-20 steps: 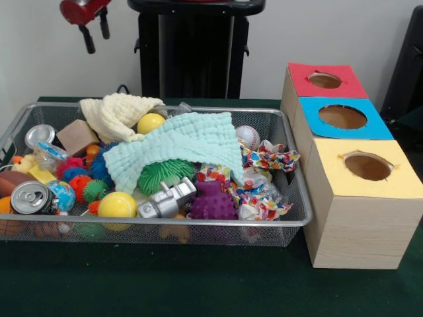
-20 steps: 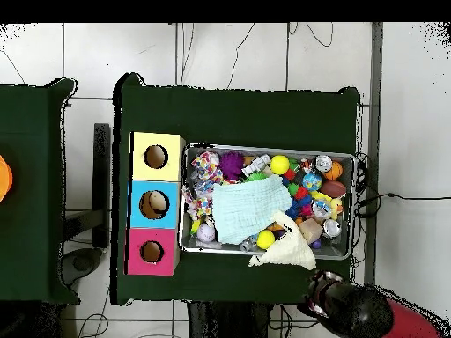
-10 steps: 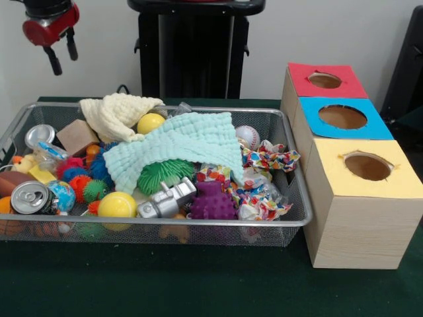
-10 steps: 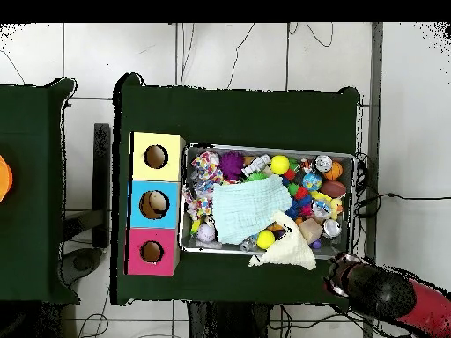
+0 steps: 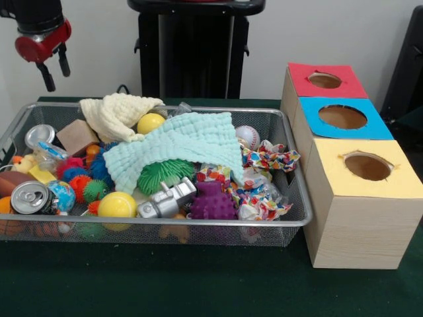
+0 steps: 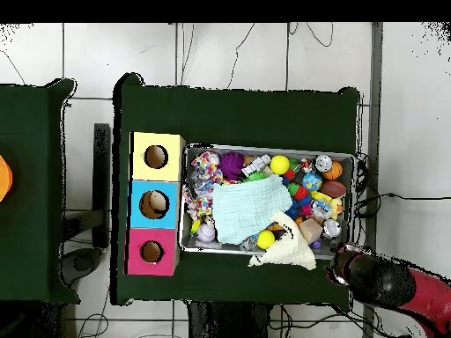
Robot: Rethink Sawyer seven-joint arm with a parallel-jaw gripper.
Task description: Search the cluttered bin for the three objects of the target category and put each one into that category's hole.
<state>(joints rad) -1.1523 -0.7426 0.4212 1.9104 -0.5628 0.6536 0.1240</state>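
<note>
A: Where is the pincer?

B: High above the far left corner of the silver wire-mesh bin, clear of everything in it. Its two dark fingers hang down parted, with nothing between them.

A: And the target category?

B: I cannot tell which it is. Candidates lie all through the bin: a glossy yellow ball at the front, a white baseball near the far right, a purple spiky toy beside a grey plastic robot figure, and a silver drink can at the front left.

A: Why is so much hidden?

B: A pale mint muslin cloth is draped over the middle, covering part of a green spiky ball, and a cream knitted cloth is heaped at the back. My guess is they are there to force a search.

A: The holes?

B: Three wooden boxes stand in a row touching the bin's right end: a red-topped box farthest, a blue-topped box in the middle, a yellow-topped box nearest. Each has one round hole on top.

A: The surface and room?

B: A dark green cloth-covered surface, a plain white wall behind; from above, a pale tiled floor with cables lying across it.
</note>
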